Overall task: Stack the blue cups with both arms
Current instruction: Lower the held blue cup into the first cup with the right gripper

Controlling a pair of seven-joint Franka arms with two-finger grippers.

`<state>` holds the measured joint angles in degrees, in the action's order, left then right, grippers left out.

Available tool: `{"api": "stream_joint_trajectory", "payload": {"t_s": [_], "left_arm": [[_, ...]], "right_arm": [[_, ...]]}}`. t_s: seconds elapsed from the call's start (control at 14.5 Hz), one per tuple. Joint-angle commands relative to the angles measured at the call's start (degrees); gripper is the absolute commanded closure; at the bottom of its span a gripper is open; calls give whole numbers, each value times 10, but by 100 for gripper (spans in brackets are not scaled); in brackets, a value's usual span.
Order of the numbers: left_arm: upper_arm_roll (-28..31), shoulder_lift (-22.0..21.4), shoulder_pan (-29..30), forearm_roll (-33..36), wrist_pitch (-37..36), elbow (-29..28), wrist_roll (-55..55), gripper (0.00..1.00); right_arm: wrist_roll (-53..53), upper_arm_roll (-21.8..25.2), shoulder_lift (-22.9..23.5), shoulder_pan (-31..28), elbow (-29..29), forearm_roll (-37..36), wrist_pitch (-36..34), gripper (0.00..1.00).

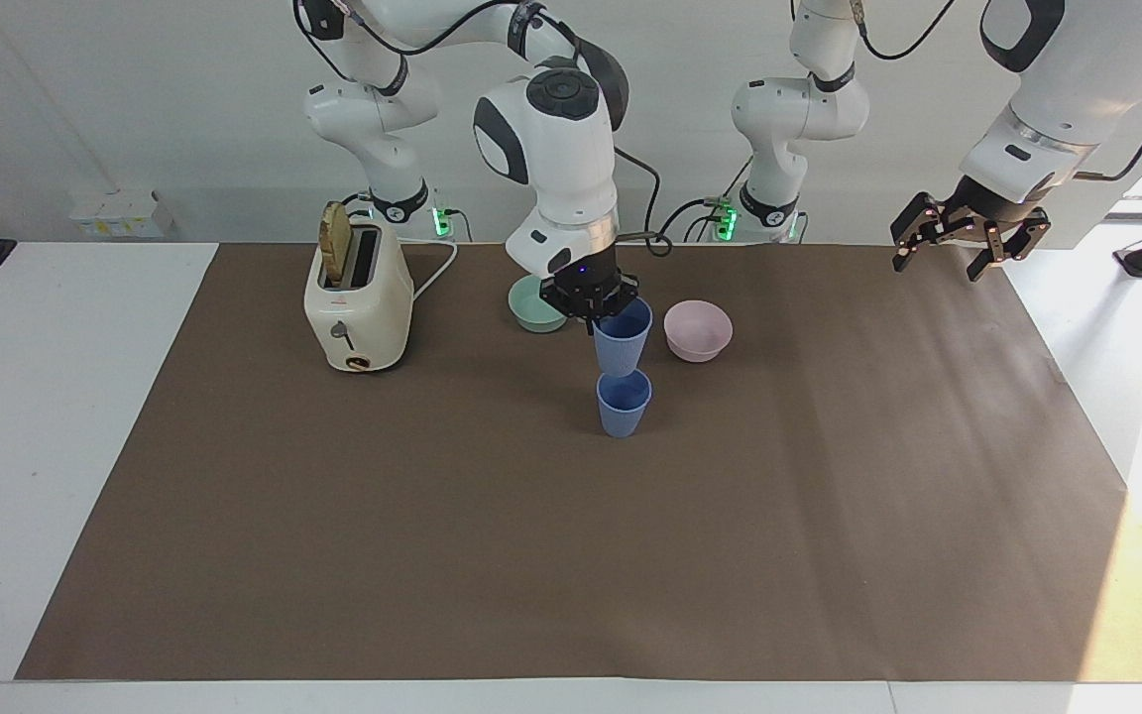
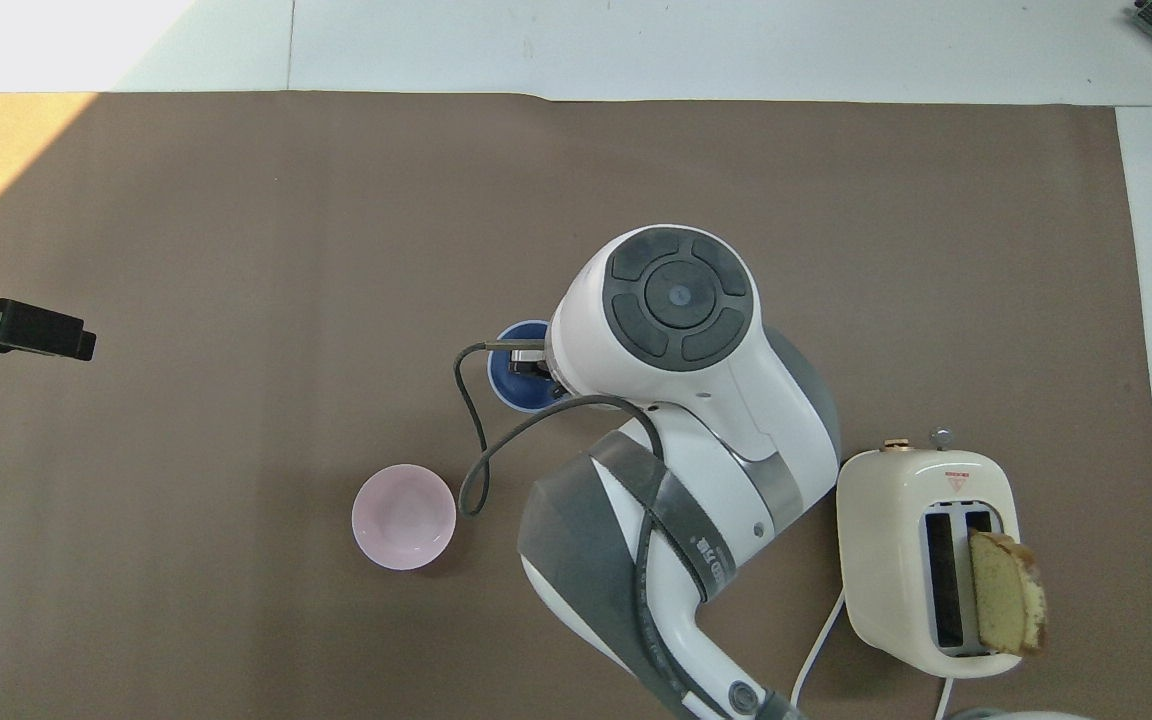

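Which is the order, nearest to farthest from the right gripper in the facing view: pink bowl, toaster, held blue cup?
1. Held blue cup, in the right gripper.
2. Pink bowl, toward the left arm's end.
3. Toaster, toward the right arm's end.

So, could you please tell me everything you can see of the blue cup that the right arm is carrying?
The carried blue cup is a small, plain, matte tumbler, plastic by its look, tapered toward its base and without a handle. It hangs upright and looks empty. The right pincer grips its rim. It sits directly over the standing blue cup on the brown mat, its base at that cup's mouth; whether they touch cannot be told. The overhead view shows only one blue rim beside the arm.
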<state>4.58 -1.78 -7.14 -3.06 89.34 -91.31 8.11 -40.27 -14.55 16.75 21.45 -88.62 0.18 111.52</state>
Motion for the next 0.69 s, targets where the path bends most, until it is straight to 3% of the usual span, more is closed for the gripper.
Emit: {"api": "stream_joint_trajectory", "payload": {"t_s": [0.0,0.62], "left_arm": [[-5,-7,6,8,-1,-5,-1,0],[-5,-7,6,8,-1,-5,-1,0]], "right_arm": [[-11,0,20,2,7,-1,31,100],[-10,-1,34,-5,-10,-8,46,100]]}}
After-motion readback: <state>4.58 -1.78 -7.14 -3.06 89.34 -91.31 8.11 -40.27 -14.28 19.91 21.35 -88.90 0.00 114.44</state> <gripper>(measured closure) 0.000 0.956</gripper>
